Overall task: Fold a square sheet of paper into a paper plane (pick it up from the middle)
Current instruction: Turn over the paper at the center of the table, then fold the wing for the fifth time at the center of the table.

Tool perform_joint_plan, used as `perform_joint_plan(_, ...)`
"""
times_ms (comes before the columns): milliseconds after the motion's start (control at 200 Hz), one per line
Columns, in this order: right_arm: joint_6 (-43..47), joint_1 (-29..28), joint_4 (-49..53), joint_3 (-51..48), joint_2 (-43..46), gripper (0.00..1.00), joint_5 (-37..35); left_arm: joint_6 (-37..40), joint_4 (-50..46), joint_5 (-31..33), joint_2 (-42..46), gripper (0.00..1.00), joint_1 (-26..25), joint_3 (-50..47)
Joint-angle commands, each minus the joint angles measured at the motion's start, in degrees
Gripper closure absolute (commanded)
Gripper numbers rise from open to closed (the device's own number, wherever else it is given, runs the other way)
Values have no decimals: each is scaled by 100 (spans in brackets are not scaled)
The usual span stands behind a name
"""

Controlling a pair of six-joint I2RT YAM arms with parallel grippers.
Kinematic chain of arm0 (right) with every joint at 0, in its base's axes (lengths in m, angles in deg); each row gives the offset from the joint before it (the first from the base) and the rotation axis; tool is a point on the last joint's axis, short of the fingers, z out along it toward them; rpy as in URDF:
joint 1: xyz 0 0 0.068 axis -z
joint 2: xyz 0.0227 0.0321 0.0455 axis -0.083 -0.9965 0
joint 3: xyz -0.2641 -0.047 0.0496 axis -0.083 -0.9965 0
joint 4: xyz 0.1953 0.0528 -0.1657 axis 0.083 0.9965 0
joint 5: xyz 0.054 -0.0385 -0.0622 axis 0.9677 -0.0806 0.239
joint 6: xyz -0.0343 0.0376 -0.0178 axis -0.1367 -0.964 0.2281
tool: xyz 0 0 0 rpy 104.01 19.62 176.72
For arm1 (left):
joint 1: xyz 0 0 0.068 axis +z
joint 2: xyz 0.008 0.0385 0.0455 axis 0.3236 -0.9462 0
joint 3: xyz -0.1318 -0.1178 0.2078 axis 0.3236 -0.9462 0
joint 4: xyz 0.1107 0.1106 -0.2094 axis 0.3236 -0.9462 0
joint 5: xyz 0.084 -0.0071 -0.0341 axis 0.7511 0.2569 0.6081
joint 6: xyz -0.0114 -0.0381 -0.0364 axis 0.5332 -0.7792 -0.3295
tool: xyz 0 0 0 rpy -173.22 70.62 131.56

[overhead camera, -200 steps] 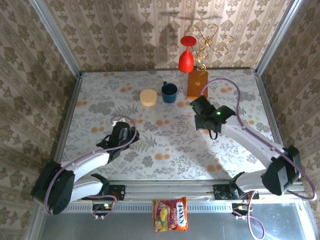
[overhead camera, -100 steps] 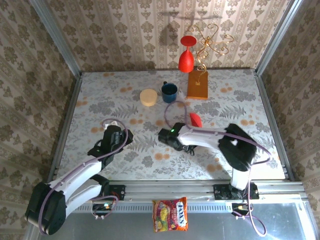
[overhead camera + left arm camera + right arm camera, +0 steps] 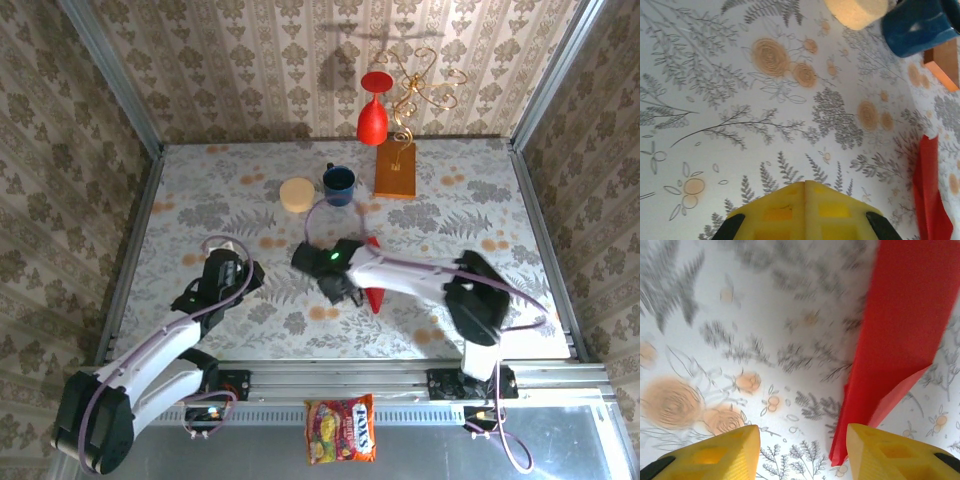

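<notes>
Sharply bent, right arm reaches left, fingers parted.

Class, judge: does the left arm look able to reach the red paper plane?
Probably not: the right arm lies across the paper plane, and the open right gripper sits between it and the left gripper.

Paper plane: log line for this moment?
plane: on table | right gripper: open, beside plane | left gripper: shut, empty

Left white arm: stretched forward, low.
Left yellow-fingered gripper: fingers pressed together.
Right white arm: folded across leftward.
Right yellow-fingered gripper: fingers parted, pointing down.
</notes>
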Motion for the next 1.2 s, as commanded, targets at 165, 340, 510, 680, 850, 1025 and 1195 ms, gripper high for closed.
perform_joint_plan(165, 80, 2303, -1336, -1563, 1990, 53, 1915, 144, 372, -101, -671, 98, -1135, 935)
perform_joint_plan(340, -35, 3994, -1977, -2422, 2305, 53, 3063, 66, 1098, 44, -1965, 98, -2431, 1913)
perform_joint_plan(510, -436, 5081, -2841, -3113, 2168, 53, 4036, -185, 1810, -287, -3432, 98, -3246, 2840)
perform_joint_plan(680, -414, 5314, -3134, -3378, 1940, 53, 4368, -486, 2276, -652, -4614, 98, -3606, 3486)
perform_joint_plan(850, -336, 5323, -3333, -3660, 1905, 53, 4590, -627, 2531, -758, -5330, 99, -3580, 3714)
perform_joint_plan(1025, -402, 5296, -3656, -3996, 1894, 54, 4796, -568, 2540, -774, -5657, 99, -3378, 3714)
perform_joint_plan(1195, -394, 5068, -3827, -4064, 1727, 55, 4994, -478, 2599, -997, -5926, 100, -3038, 3617)
